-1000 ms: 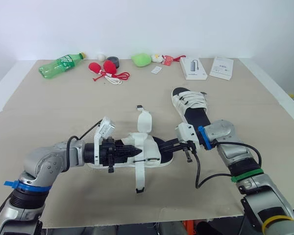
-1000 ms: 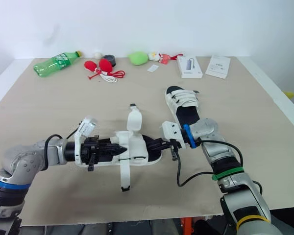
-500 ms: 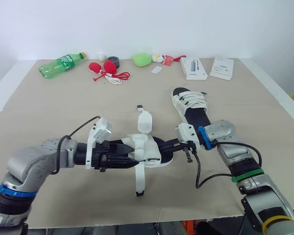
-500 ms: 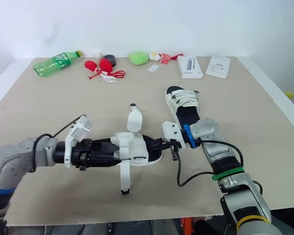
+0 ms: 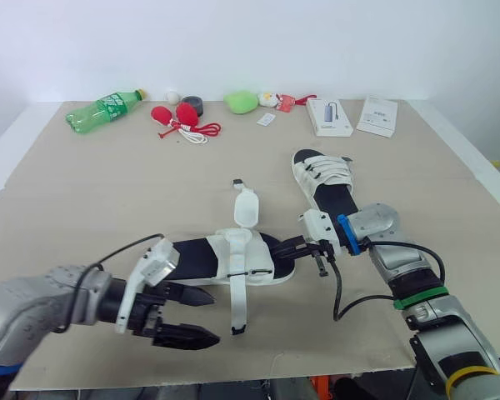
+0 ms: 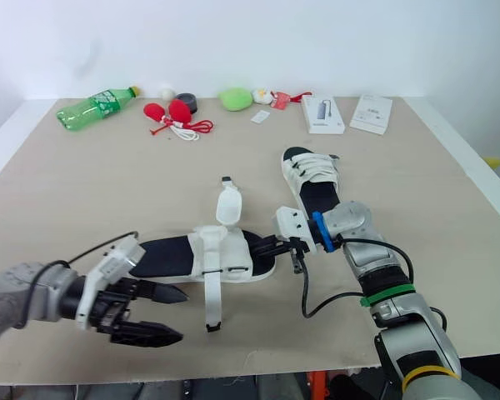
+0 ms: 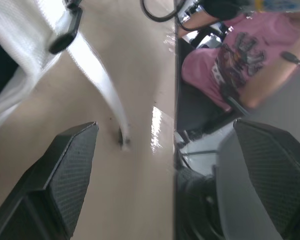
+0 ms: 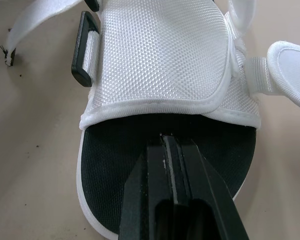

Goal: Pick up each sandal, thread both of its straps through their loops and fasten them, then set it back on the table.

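White woven fabric over a black footbed makes up the unfastened sandal, which lies flat on the beige table toward its front edge, between the two arms. Its long white strap trails loose across the table toward the front edge. A rounded white flap stands up on the sandal's far side. In the right wrist view a black plastic loop sits at the side of the upper, with the strap lying apart from it. The right gripper has its two black fingers pressed together, and their tips rest on the black footbed at the sandal's right-hand end, just short of the woven upper. The left gripper hangs above the bare table just in front of the sandal's other end. It touches nothing, and its fingers are spread wide, with the loose strap's end beyond them. A second white sandal with a black footbed lies farther back and to the right, close behind the right arm, its straps crossed over the upper. Along the far edge lie a green plastic bottle, red rounded objects with a red-and-white cord, a green lump and a flat white box. A person in a pink shirt shows past the table's edge in the left wrist view.
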Controlling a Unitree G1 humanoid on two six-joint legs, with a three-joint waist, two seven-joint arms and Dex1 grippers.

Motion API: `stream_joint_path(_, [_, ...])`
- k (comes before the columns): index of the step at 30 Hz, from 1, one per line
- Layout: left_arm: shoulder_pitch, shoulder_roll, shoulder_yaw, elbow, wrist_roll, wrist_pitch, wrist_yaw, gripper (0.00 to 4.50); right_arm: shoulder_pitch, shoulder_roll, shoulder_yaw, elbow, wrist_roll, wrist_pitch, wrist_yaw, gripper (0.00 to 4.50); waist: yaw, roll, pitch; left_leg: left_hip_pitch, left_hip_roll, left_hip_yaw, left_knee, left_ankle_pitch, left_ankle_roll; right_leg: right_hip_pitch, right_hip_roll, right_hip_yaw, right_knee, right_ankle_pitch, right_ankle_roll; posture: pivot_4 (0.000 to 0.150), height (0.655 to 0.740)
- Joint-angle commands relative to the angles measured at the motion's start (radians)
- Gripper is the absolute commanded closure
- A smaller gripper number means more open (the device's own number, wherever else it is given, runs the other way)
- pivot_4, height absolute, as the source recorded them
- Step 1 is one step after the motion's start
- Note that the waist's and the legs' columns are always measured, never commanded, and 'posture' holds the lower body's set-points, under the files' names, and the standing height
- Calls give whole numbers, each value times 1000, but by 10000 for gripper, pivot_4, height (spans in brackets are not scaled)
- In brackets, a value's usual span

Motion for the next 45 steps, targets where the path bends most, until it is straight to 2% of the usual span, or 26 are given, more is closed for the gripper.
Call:
stream_joint_path(1, [-21,-59,-37,29,79,-71,56,381,17,-11,13,-11,-17,9,9,45000,0,-1,0,0,0,0,0,0,0,0,0,0,0,0,0,1500,7400])
stream_joint_path(5, [-58,-130,-68,75,129,-109,87,381,20,-14,13,-20,-17,18,8,45000,1,-1,-1,-1,0,0,0,0,0,2,1,0,0,0,0,1500,7400])
stream_joint_path(10, [-94,-165,-96,119,176,-141,76,381,26,-16,13,-29,-20,22,5,45000,1,-1,-1,-1,0,0,0,0,0,2,1,0,0,0,0,1500,7400])
stream_joint_path(19, [-76,-107,-93,96,155,-116,-8,381,36,-16,13,-38,-21,24,-3,45000,1,-1,-1,-1,0,0,-1,0,0,2,1,0,0,0,0,1500,7400])
stream_joint_path(20, [-73,-99,-84,95,148,-116,-17,5429,36,-16,13,-38,-21,24,-4,45000,1,-1,-1,-1,0,0,-1,0,0,3,1,0,0,0,0,1500,7400])
stream_joint_path(22, [-68,-81,-58,93,125,-112,-38,11684,34,-16,13,-36,-22,23,-4,45000,1,-1,-1,-1,0,0,-1,0,0,2,1,0,0,0,0,1500,7400])
stream_joint_path(26, [-65,-68,-44,99,138,-133,-51,30291,29,-15,13,-26,-24,18,-4,45000,1,-1,-1,-1,0,0,-1,0,0,2,1,0,0,0,0,1500,7400])
stream_joint_path(28, [-58,-71,-57,89,143,-143,-58,41034,25,-11,15,-21,-26,15,-4,45000,1,-1,-1,-1,0,0,-1,0,0,2,1,0,0,0,0,1500,7400])
stream_joint_path(29, [-55,-70,-63,83,144,-145,-63,44426,24,-10,16,-21,-26,15,-4,45000,1,-1,-1,-1,0,0,-1,0,0,2,1,0,0,0,0,1500,7400])
stream_joint_path(39, [-60,-41,6,8,2,-98,-101,44854,19,-10,16,-13,-27,10,-3,45000,1,-1,-1,-1,0,0,-1,0,0,2,1,0,0,0,0,1500,7400])
stream_joint_path(45, [-103,-24,37,-12,-12,-112,-97,44854,15,-10,16,-8,-29,6,-2,45000,1,-1,-1,-1,0,0,-1,0,0,2,1,0,0,0,0,1500,7400])
